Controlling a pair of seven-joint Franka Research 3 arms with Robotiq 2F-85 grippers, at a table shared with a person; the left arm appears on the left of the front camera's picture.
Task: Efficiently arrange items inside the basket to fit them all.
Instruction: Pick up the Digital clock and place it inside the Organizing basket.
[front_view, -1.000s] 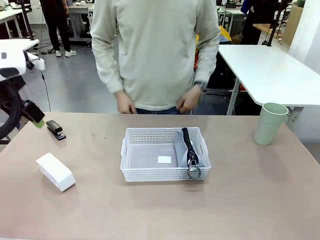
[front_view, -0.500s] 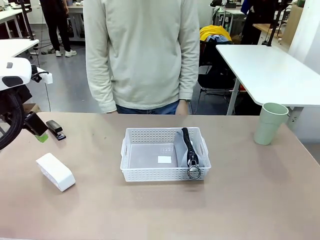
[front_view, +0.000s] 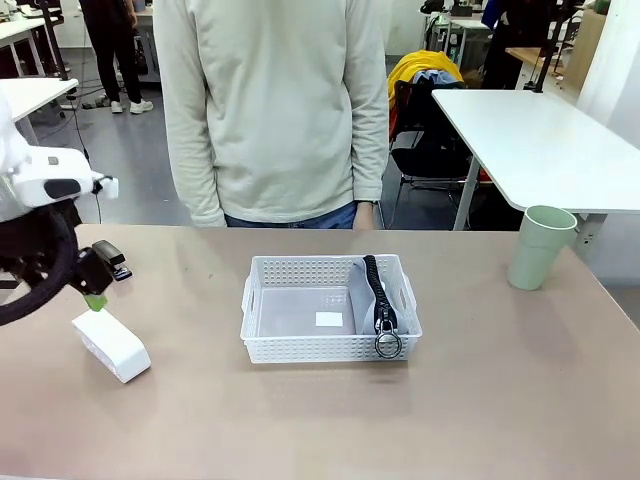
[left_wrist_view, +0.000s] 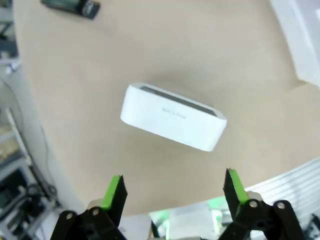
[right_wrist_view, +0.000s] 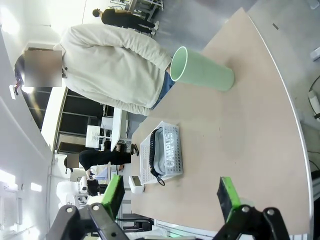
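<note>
Left fingers (left_wrist_view: 114, 192) spread wide above the white block (left_wrist_view: 172, 117) — right fingers (right_wrist_view: 114, 192) parted too.

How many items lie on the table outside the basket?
3: the white block near the left edge, the black stapler behind it, the green cup at the far right. None seems wholly hidden.

One basket (front_view: 300, 349), one pouch (front_view: 360, 305), one white block (front_view: 110, 344), one green cup (front_view: 540, 247), and seemingly one half-hidden stapler (front_view: 120, 265).

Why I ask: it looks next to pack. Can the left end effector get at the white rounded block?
Probably yes: the left end effector hangs open over the white rounded block, which lies alone, the small black stapler well apart.
</note>
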